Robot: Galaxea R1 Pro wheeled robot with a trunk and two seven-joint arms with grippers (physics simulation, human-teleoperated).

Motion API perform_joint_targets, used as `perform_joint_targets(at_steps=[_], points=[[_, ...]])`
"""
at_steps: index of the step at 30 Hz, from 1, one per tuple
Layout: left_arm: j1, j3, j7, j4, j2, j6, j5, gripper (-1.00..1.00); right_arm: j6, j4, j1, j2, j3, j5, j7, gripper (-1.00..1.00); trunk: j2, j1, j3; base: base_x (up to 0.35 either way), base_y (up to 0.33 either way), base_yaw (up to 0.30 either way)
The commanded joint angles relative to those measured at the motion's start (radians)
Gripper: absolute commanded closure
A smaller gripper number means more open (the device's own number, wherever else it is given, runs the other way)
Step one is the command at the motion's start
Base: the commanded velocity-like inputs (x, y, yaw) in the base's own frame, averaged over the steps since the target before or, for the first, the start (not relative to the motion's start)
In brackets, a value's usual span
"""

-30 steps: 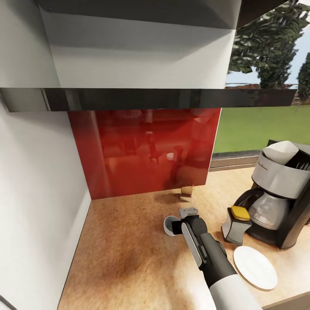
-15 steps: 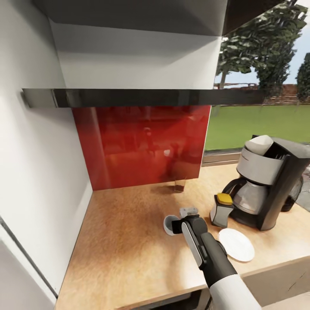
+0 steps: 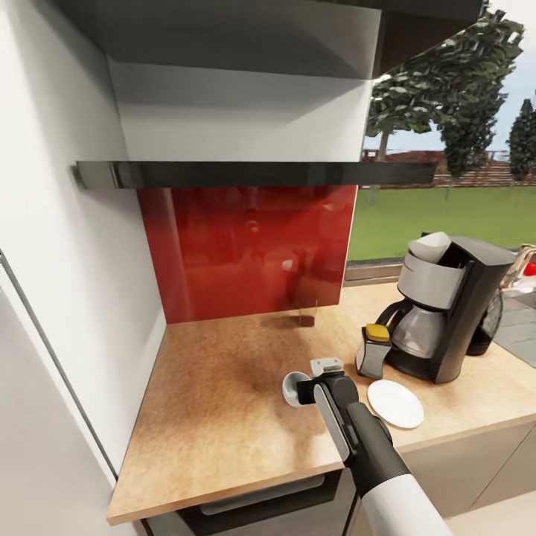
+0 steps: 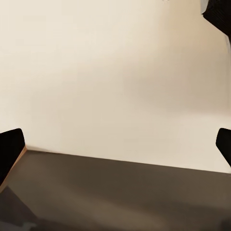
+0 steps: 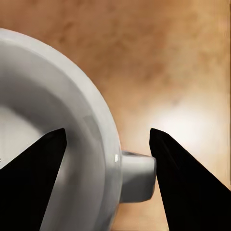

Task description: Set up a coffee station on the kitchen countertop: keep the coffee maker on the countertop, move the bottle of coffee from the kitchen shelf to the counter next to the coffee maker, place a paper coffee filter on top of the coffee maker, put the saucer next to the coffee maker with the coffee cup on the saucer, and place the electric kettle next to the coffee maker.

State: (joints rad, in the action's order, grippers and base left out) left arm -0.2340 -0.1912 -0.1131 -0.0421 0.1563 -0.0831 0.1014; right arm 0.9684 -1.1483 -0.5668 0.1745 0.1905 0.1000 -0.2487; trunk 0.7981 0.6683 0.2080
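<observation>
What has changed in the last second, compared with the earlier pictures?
Mostly the camera: the head view has pulled back, so the counter edge now shows and the coffee maker looks farther off. The right claw stays at the coffee cup, one finger inside its rim. Bottle of coffee and saucer are unmoved.

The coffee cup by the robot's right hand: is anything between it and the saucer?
Yes: the robot's right claw and wrist are between the coffee cup and the saucer; the bottle of coffee stands behind that path.

Head camera looks down over the kitchen countertop (image 3: 223,387); right wrist hangs close above it
</observation>
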Motion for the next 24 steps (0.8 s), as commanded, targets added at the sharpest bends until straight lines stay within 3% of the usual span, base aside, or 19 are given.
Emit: perform_joint_targets(at_steps=[1,24], points=[[0.001,-0.008,-0.004,-0.002,0.000,-0.006,0.011,-1.00,0.003,-0.001,-0.001,0.000,0.000,0.011,-0.009,1.00,0.001,0.000,0.000,-0.002,0.000,0.000],[0.001,-0.008,-0.004,-0.002,0.000,-0.009,0.011,-1.00,0.004,-0.007,-0.001,0.000,0.003,0.010,-0.009,1.00,0.001,0.000,-0.012,0.000,0.000,-0.066]])
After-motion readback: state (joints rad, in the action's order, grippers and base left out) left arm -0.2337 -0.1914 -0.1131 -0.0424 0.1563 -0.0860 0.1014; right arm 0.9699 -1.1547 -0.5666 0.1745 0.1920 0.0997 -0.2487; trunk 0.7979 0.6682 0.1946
